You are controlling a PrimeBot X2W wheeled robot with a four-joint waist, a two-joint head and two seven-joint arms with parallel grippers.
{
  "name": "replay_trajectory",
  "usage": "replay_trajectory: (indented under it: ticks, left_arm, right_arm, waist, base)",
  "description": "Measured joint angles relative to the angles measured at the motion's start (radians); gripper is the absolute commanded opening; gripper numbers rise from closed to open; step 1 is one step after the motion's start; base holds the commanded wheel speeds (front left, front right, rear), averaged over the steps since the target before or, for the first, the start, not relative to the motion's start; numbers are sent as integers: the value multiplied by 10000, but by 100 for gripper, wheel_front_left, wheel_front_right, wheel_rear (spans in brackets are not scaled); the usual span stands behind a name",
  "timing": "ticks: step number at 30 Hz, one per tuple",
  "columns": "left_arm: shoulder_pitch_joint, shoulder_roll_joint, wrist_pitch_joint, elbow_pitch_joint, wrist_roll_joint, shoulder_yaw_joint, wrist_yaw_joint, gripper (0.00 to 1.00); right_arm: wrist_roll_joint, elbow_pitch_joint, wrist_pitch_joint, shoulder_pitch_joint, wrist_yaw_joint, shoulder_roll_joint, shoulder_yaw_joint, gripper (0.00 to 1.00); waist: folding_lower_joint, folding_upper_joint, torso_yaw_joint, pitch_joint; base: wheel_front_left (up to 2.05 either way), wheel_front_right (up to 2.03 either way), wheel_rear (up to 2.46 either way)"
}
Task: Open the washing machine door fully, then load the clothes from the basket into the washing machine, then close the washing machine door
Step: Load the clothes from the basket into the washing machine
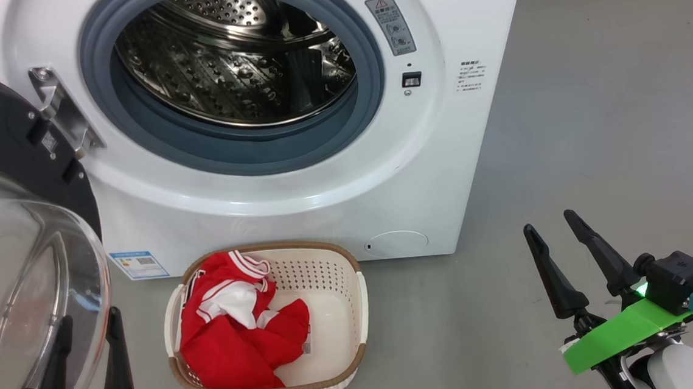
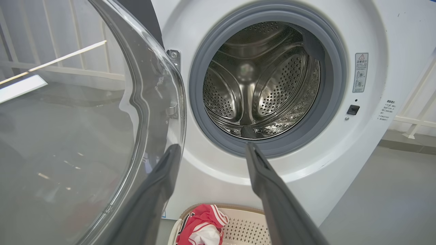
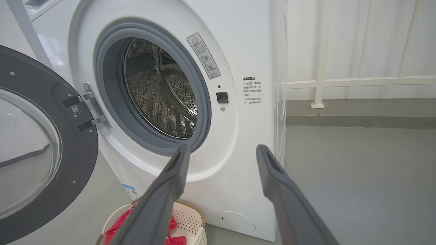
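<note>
Left fingers (image 1: 115, 357) parted and empty, just beside the glass bowl of the washing machine door (image 1: 22, 260), which hangs open at the washing machine's (image 1: 441, 151) hinge side; right fingers (image 1: 550, 275) parted, empty, off its opposite front corner; the basket (image 1: 321, 275) below its opening holds the clothes (image 1: 234, 330); steel drum (image 1: 233, 62) beyond.

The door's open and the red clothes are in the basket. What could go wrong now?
The left end effector sits right beside the door, so moving could bump its glass.
The clothes lie bunched at one side of the basket; a grab might drag it along.
Cloth could catch on the grey ring.
</note>
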Motion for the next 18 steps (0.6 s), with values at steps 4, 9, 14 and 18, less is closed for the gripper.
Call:
replay_trajectory:
  ticks: [4,9,14,18]
  left_arm:
    - [-5,2,0,27,0,2,0,100]
    - [-8,2,0,38,0,2,0,100]
    - [-42,4,0,42,0,4,0,100]
    - [-43,4,0,56,0,6,0,100]
  right_arm:
    - [0,0,0,0,0,2,2,100]
    - [0,0,0,-1,0,2,4,100]
    - [0,0,0,-5,0,4,8,100]
    - [-2,2,0,-6,0,6,8,100]
  waist:
    - [0,0,14,-10]
    - [0,0,12,-3]
    - [0,0,8,50]
    - [0,0,6,74]
  base:
    - [0,0,0]
    - [0,0,0]
    - [0,0,0]
    - [0,0,0]
